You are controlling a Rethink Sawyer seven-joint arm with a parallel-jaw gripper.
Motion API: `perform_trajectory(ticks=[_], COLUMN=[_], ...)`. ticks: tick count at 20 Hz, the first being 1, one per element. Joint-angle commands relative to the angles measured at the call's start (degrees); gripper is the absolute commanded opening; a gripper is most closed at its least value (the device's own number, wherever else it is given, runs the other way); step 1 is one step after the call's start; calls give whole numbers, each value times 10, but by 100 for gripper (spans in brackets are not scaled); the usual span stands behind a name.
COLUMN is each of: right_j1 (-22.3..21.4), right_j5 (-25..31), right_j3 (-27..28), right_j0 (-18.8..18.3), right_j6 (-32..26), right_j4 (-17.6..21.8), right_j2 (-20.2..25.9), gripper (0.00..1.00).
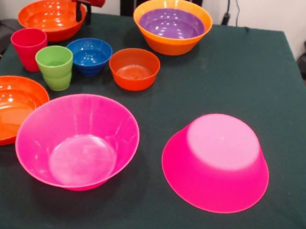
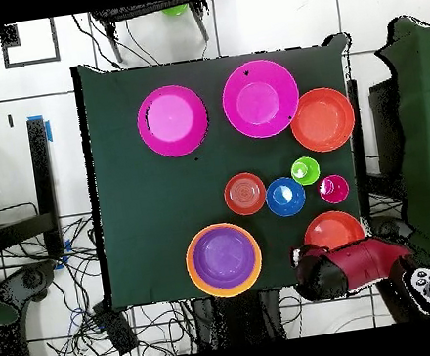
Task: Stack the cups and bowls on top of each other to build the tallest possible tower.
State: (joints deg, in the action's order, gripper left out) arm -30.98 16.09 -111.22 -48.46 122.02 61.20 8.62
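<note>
Claw (image 1: 82,17) over red-orange bowl (image 1: 51,17), grip state unclear; no legible labels.

Purple bowl (image 1: 171,24) nested in orange bowl (image 1: 171,44); red cup (image 1: 27,47), lime green cup (image 1: 55,67), dark green tablecloth (image 1: 226,78).

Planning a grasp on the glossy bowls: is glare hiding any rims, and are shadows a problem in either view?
Front view: glare streaks the purple bowl and a pale sheen fills the upright hot pink bowl, but every rim reads clearly; shadows on the dark cloth are soft and faint. Overhead view: lighting is flat, with a washed patch on the upturned hot pink bowl and white glare spots on the blue bowl and the cups.
</note>
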Motion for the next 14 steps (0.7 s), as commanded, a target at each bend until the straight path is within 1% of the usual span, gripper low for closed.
perform_trajectory(ticks=[1,4,6,10,11,12,13,14], right_j1=[13,6,-8,-59,-80,-87,-104,-109], right_j5=[-11,-11,-3,11,24,27,39,42], right_j3=[34,22,5,-48,-61,-67,-76,-79], right_j0=[30,37,42,42,42,42,41,39], right_j6=[-28,-14,-7,-11,-17,-19,-27,-32], right_j4=[19,10,-1,-31,-46,-49,-62,-65], right_j2=[36,32,28,36,40,41,45,46], gripper=[0,0,0,0,0,0,0,0])
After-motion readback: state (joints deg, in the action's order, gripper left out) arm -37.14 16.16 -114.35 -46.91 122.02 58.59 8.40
